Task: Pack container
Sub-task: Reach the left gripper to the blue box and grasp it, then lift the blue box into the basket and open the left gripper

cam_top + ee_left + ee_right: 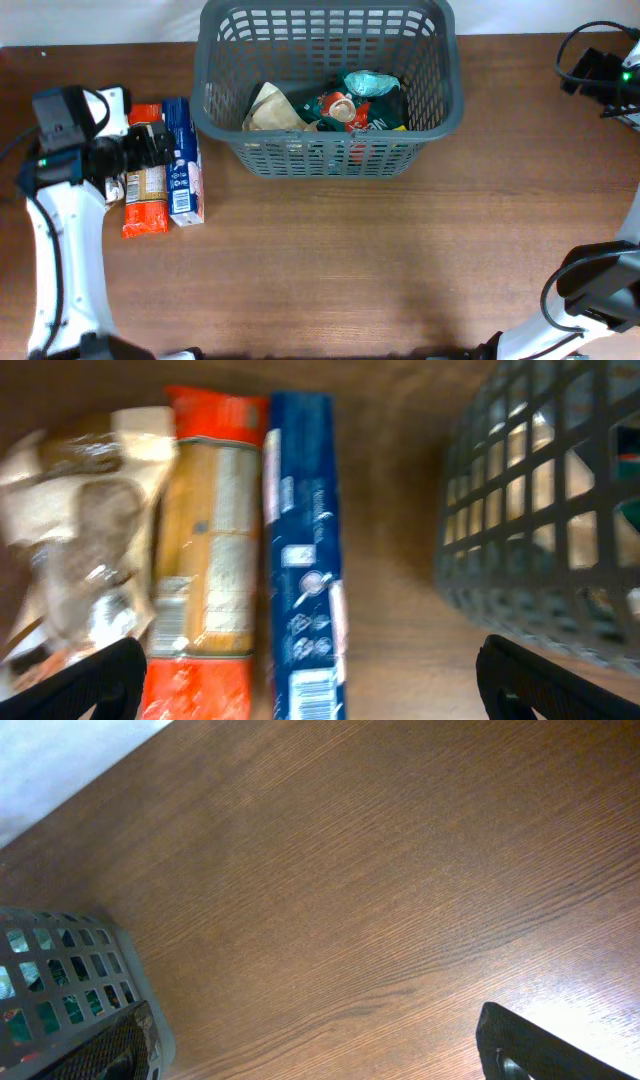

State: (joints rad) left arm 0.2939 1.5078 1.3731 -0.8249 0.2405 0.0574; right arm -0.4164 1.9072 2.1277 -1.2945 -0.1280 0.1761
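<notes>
Overhead, the container (pixel 300 158) stands on the wooden bench (pixel 350 270) against the middle of its far edge, upright, with several snack packets inside: a beige one (pixel 270 108) toward its left side, a teal one (pixel 372 85) toward its right, and red and green ones (pixel 340 108) between them. Near the left edge of the bench, just beside the container's left end, three packets lie side by side: a blue box (pixel 183 160), an orange packet with red ends (pixel 145 185), and a pale crinkled packet (pixel 80 540) on the outer side. The left gripper (pixel 150 150) hangs over this row; the left wrist view shows its claw spread wide, the fingertips (pixel 100 680) at the picture's lower corners with the blue box and orange packet between them, and whether it touches either I cannot tell. The right gripper (pixel 600 72) sits near the far right corner; its claw is also wide, over bare wood, with the container's corner beside one finger (pixel 110 1045).
</notes>
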